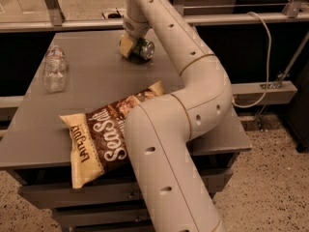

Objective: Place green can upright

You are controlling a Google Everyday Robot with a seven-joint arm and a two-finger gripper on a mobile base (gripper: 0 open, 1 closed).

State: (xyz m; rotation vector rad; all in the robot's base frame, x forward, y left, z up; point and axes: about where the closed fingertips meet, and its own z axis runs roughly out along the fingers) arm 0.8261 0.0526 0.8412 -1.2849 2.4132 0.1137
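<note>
- Here, at the far side of the grey table (91, 81), the gripper (131, 44) reaches down from above and meets the green can (145, 49), its tan tip pressed against the can's left side.
- Whether the gripper is clamped on the can or merely touching it cannot be told; the can's body hides the rest of the tool.
- The green can is not upright: it lies tilted on its side near the table's back edge, one silver end turned toward the camera and to the right.
- The robot's white arm (198, 86) sweeps from the lower foreground, bends at an elbow over the table's right edge and runs back to the can.
- A clear plastic bottle (54, 67) lies on the table's left side, well apart from the can.
- A brown-and-cream chip bag (99, 141) lies at the near edge, its lower corner hanging over the front and its right part hidden behind the arm.
- A pale cable (264, 62) loops down behind the table on the right, above a speckled floor (275, 178).
</note>
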